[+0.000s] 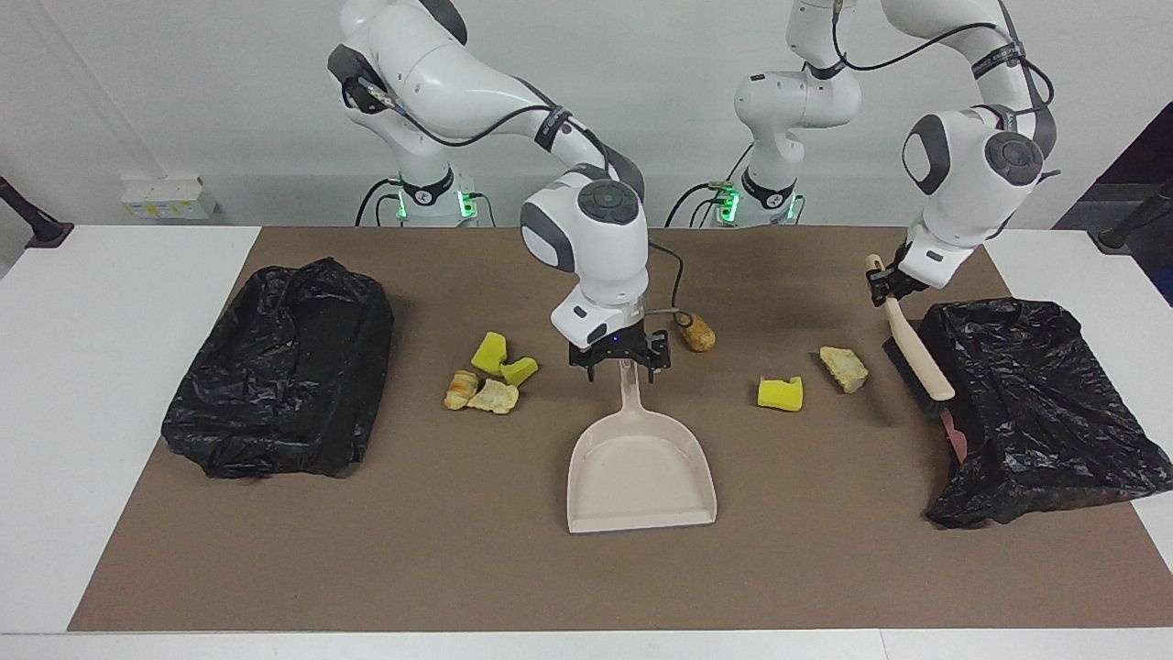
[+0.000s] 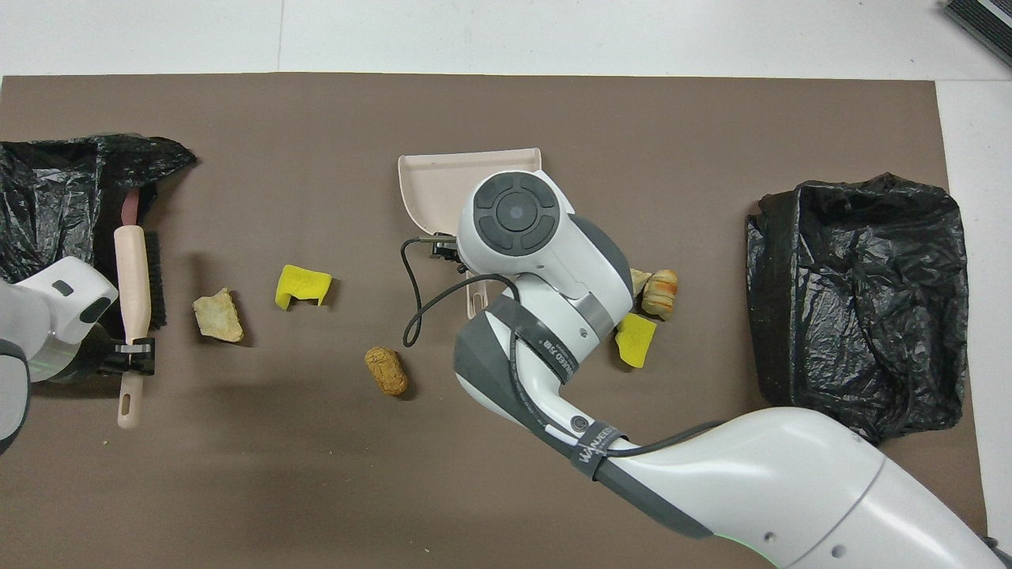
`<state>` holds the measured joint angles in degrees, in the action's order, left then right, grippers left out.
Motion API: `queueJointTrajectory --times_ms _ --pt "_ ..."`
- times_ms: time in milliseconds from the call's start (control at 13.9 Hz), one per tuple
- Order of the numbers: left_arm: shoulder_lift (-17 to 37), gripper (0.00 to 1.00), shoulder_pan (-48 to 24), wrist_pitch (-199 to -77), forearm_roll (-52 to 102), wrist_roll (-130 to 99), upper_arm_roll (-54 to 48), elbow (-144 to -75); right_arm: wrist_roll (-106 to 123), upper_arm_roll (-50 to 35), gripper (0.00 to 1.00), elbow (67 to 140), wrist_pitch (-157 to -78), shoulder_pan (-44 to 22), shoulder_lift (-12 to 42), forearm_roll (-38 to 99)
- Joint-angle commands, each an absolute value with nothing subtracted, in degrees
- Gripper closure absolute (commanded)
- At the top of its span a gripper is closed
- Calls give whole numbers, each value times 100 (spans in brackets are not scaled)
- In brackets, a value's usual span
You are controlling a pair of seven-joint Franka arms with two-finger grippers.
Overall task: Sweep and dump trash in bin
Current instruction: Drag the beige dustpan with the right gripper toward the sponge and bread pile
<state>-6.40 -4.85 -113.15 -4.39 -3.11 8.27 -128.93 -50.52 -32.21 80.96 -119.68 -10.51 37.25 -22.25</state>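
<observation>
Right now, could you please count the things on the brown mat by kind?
yellow sponge pieces: 3
tan-brown lumps: 4
dustpan: 1
brush: 1
black-lined bins: 2
Total: 11
</observation>
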Motion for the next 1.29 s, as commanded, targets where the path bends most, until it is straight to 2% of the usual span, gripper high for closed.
queueJointTrajectory --times_ms 0,359,431,503,647,719,790,1078,1222 --pt "-580 100 -615 -11373 -580 -308 923 -13025 -5107 -3401 0 7928 -11900 -1028 3841 -2548" --pt "-624 100 -668 -11312 -580 -273 905 -13184 -4817 -3410 0 8235 -11901 -1055 3841 -2725" --pt "-641 100 -668 -11303 -589 -203 888 -13210 -4782 -3410 5 8244 -11909 -1055 3841 -2716" --pt "-650 100 -685 -11303 -580 -37 870 -13245 -4764 -3410 23 8253 -11935 -1055 3841 -2716" --pt "-650 100 -799 -11320 -571 -52 844 -13271 -4615 -3410 74 8323 -11971 -1037 3832 -2716" --pt "-650 100 -861 -11329 -554 -61 818 -13271 -4614 -3419 96 8323 -11971 -1037 3832 -2716" --pt "-650 100 -922 -11312 -554 -35 783 -13271 -4614 -3410 100 8323 -11971 -1037 3832 -2716" --pt "-668 100 -1186 -11276 -475 9 449 -13315 -4509 -3471 100 8279 -11725 -967 3788 -2698" --pt "-703 100 -1204 -11276 -256 26 195 -13368 -4160 -3734 100 8332 -11541 -836 3543 -2594"
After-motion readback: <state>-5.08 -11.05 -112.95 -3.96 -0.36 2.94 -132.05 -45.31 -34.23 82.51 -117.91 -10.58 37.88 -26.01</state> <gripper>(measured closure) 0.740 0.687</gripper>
